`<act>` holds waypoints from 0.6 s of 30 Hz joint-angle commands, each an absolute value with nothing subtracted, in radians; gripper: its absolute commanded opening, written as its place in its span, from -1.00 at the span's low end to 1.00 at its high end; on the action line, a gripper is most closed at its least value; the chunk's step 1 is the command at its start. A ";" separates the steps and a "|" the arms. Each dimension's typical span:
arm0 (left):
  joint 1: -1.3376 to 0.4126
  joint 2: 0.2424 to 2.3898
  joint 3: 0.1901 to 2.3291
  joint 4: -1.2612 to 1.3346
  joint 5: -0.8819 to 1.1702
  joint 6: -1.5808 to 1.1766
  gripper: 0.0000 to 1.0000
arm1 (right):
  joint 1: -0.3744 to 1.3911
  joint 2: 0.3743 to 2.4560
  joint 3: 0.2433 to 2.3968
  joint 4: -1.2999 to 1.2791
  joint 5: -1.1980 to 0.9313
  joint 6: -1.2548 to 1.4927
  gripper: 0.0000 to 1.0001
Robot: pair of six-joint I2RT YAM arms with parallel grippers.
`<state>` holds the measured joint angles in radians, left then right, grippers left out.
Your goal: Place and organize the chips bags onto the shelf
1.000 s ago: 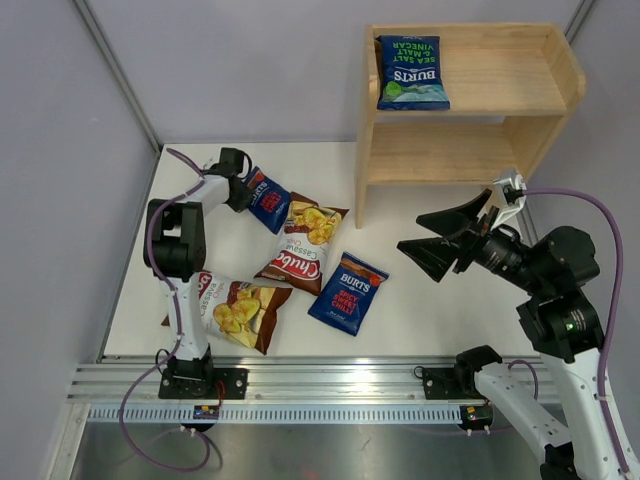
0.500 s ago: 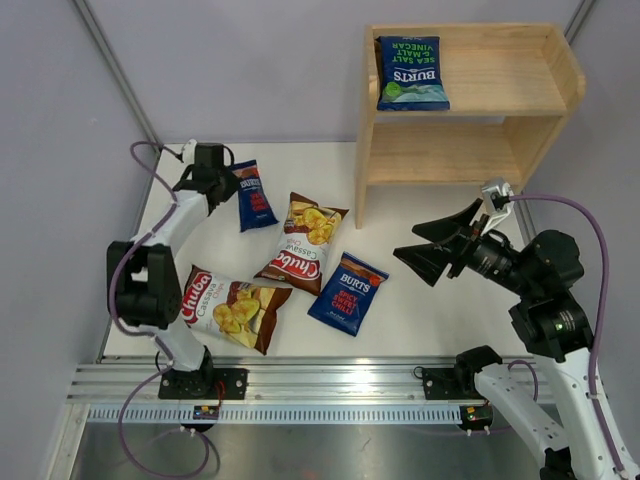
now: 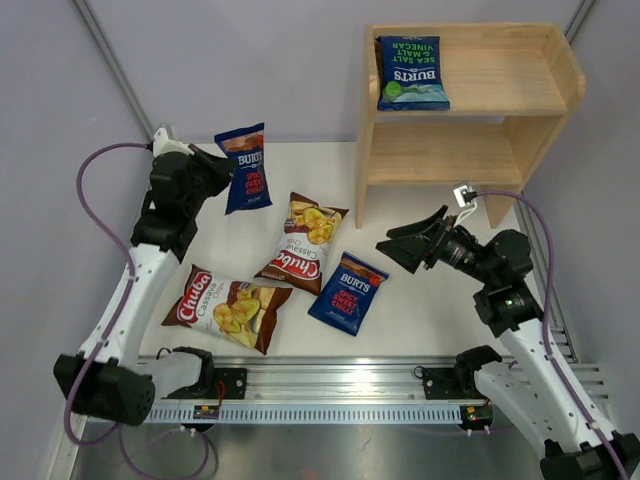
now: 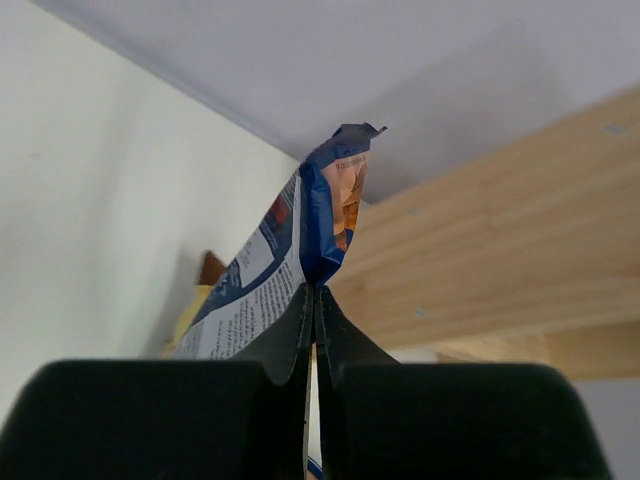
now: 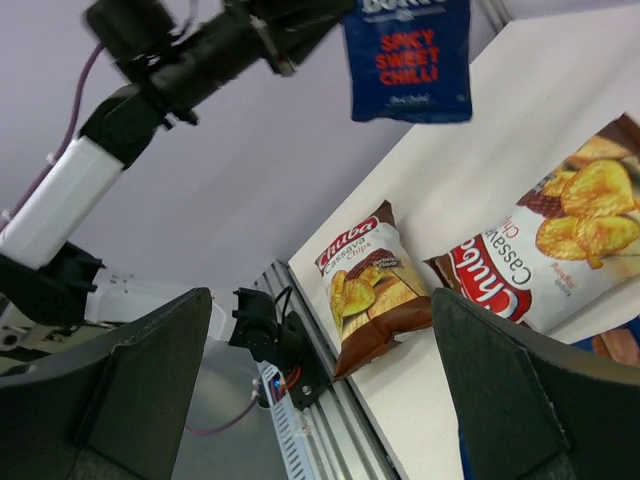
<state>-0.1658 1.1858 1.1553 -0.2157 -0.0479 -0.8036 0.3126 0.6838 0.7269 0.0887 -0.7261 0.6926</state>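
My left gripper (image 4: 315, 292) pinches the edge of the dark blue Burts Spicy Sweet Chilli bag (image 3: 245, 168), wooden shelf (image 3: 490, 75) beyond; my right gripper (image 3: 392, 250) gapes wide.

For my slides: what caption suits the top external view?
Left hand holds a red-lettered Burts bag aloft; the green-lettered Burts bag sits on the top tier of the shelf.

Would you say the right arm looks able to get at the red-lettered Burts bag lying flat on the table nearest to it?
Probably yes: the right gripper hovers open close to that Burts bag, with only bare table between them and nothing lying on the bag.
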 commanded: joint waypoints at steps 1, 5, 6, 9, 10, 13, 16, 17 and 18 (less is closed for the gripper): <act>-0.231 1.043 1.154 -0.146 0.040 -0.836 -1.00 | 0.319 0.744 0.599 0.536 -0.756 0.941 0.99; -0.358 0.925 1.129 -0.108 0.008 -0.942 -1.00 | 0.365 0.856 0.540 0.730 -0.687 1.002 0.99; -0.385 0.916 1.124 -0.094 0.003 -0.954 -1.00 | 0.385 0.870 0.532 0.767 -0.672 1.006 0.99; -0.483 0.885 1.137 -0.078 -0.075 -0.989 -1.00 | 0.483 0.922 0.532 0.847 -0.606 0.976 0.99; -0.504 0.878 1.138 -0.060 -0.086 -1.000 -1.00 | 0.506 0.933 0.532 0.862 -0.568 0.951 0.99; -0.569 0.859 1.132 -0.005 -0.086 -1.051 -1.00 | 0.580 0.974 0.523 0.942 -0.490 0.904 0.99; -0.643 0.857 1.121 0.058 -0.089 -1.092 -1.00 | 0.649 1.040 0.518 1.072 -0.419 0.859 0.99; -0.661 0.857 1.120 0.069 -0.098 -1.103 -1.00 | 0.663 1.055 0.528 1.092 -0.405 0.853 0.99; -0.696 0.859 1.114 0.081 -0.106 -1.106 -1.00 | 0.681 1.069 0.532 1.106 -0.393 0.851 0.99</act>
<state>-0.6338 0.8703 1.1183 -0.0525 -0.0643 -1.0458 0.6392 1.0340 0.5159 0.9192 -0.5014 0.9092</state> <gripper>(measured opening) 0.004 0.993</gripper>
